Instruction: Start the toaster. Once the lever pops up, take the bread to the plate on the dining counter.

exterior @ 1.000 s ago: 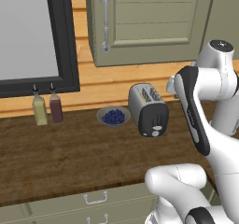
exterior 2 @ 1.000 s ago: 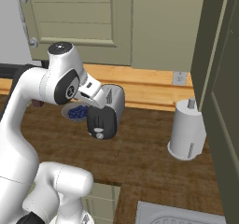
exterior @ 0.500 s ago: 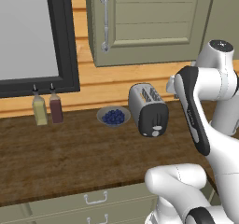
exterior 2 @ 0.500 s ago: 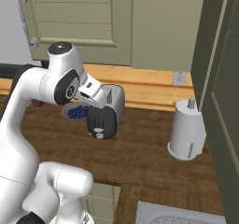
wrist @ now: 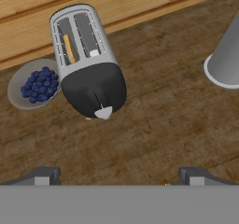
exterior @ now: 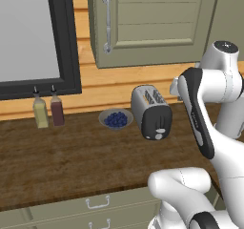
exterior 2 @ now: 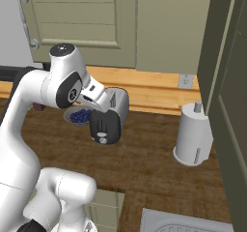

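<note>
The silver toaster [wrist: 84,45] stands on the wood worktop, its black end panel [wrist: 93,91] facing the front edge. A pale grey lever [wrist: 103,112] juts from the low end of that panel. The bread [wrist: 68,48] shows as a thin tan edge down in the left slot. My gripper [wrist: 119,176] hangs open above the worktop, in front of the toaster and apart from it, nothing between its fingertips [wrist: 44,176]. In the base views the toaster [exterior: 151,111] [exterior 2: 113,112] sits just beyond my hand. The plate and the dining counter are out of view.
A grey bowl of blueberries [wrist: 33,84] [exterior: 116,119] touches the toaster's left side. A white paper towel roll [exterior 2: 193,134] stands to the right. Two bottles [exterior: 48,112] stand at the wall on the left. Cabinet doors hang above.
</note>
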You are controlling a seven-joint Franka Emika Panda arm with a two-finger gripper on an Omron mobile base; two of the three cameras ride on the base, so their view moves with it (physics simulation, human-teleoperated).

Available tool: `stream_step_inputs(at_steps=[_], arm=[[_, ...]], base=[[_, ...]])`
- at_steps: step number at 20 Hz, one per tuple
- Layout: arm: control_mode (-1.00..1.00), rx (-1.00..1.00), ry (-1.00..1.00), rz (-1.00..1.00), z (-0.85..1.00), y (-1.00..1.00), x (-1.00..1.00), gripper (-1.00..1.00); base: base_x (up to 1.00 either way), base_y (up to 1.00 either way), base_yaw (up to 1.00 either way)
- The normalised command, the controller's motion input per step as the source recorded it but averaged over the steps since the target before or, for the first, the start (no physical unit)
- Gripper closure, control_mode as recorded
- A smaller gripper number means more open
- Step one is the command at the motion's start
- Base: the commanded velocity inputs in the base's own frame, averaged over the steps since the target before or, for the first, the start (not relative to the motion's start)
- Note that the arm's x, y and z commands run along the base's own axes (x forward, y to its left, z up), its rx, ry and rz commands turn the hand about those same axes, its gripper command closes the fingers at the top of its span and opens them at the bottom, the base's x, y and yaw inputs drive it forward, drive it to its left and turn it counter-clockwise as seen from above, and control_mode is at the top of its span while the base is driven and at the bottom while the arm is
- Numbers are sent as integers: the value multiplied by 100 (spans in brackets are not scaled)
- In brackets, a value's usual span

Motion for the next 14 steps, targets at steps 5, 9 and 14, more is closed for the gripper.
stream_step_inputs(at_steps=[5, 9, 14], arm=[[-100, 0, 0, 0, 0, 0, 0, -100], [-100, 0, 0, 0, 0, 0, 0, -100], [-100, 0, 0, 0, 0, 0, 0, -100]], base=[[0, 0, 0], [0, 0, 0], [0, 0, 0]])
